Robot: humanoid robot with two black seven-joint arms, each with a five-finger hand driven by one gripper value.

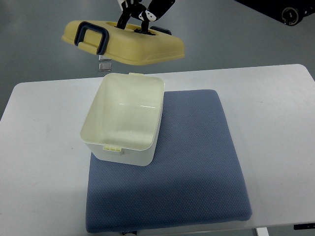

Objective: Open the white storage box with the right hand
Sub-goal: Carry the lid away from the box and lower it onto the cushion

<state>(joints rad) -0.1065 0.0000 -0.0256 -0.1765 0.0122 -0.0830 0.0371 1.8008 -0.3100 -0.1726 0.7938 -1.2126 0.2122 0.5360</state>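
Right, here is what I see from the top view.

Box: the white storage box stands open on the bench, its near part on the blue mat's far-left corner and its far end past the mat's back edge; I see nothing inside it.
Box edges: a small latch tab sticks out at the near rim and another at the far rim; the box sits turned slightly against the mat's edges.
Lid: the yellow lid hangs in the air beyond the box's far rim, clear of it and tilted, with a dark handle on its left part.
Hand: a dark hand comes down from the top edge; I cannot see which side its arm enters from.
Fingers: clenched on the lid's top at its middle.
Open room: the mat's right and near parts lie bare, and so do the bench strips left and right of it.
Bench edges: the far edge runs just behind the box; grey floor lies beyond.
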